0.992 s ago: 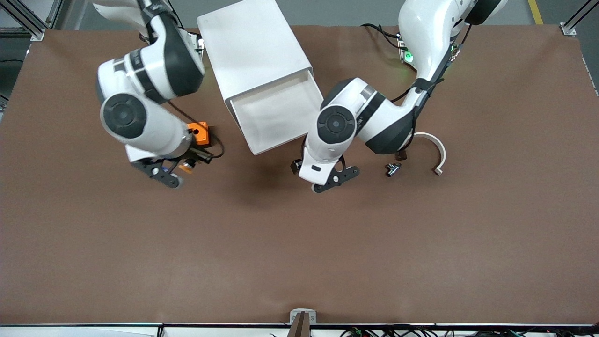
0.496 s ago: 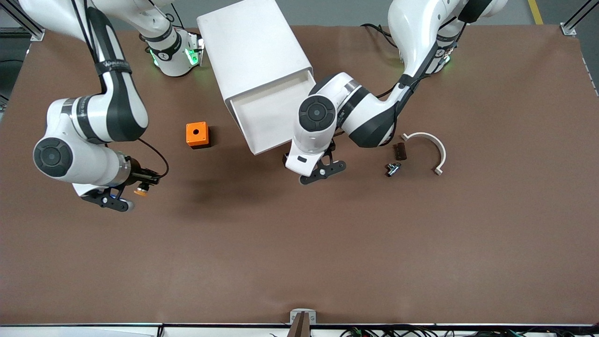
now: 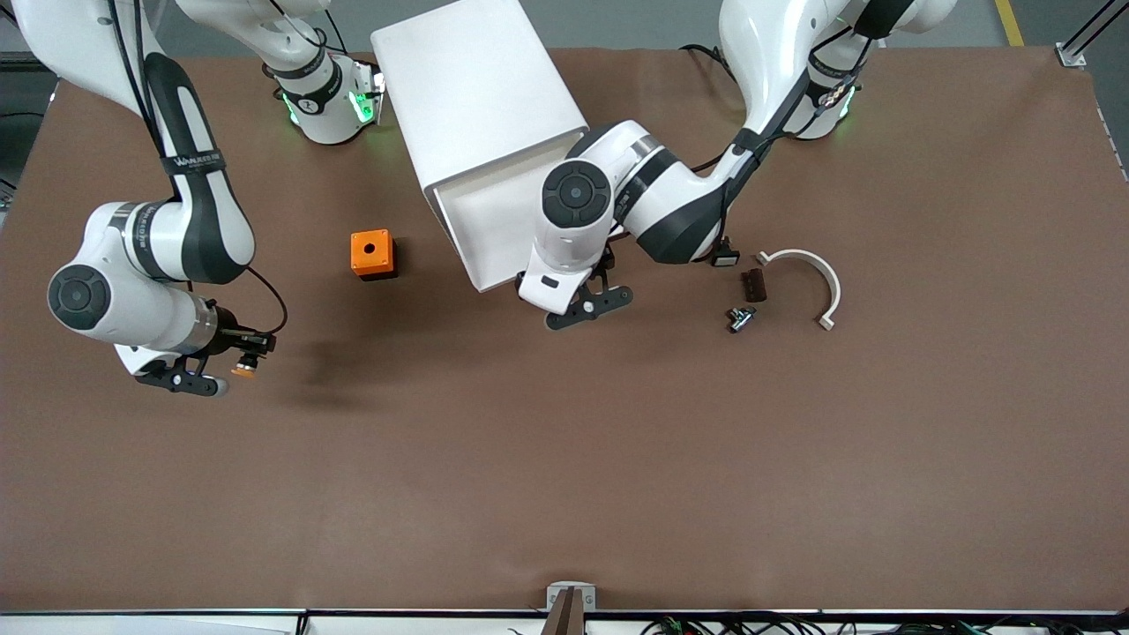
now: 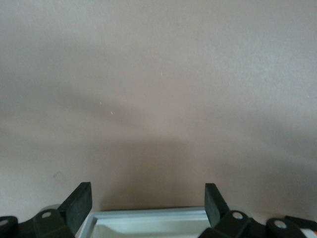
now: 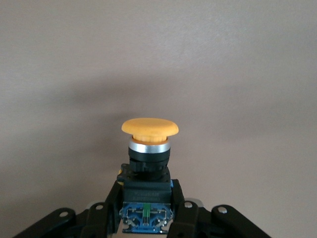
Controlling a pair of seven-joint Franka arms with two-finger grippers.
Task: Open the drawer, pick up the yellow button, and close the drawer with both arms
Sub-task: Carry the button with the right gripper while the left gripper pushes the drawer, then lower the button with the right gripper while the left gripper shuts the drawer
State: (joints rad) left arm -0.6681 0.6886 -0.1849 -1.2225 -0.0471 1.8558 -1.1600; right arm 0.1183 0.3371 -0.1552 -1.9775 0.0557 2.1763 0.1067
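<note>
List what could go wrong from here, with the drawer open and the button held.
1. The right end effector grips the button only by its rear body, cap sticking out over bare table; it might twist or slip loose.
2. The left end effector, open, sits at the front edge of the pulled-out drawer; an off-centre push may jam the drawer or slide the cabinet.
3. That slide could nudge the orange cube beside it.
</note>
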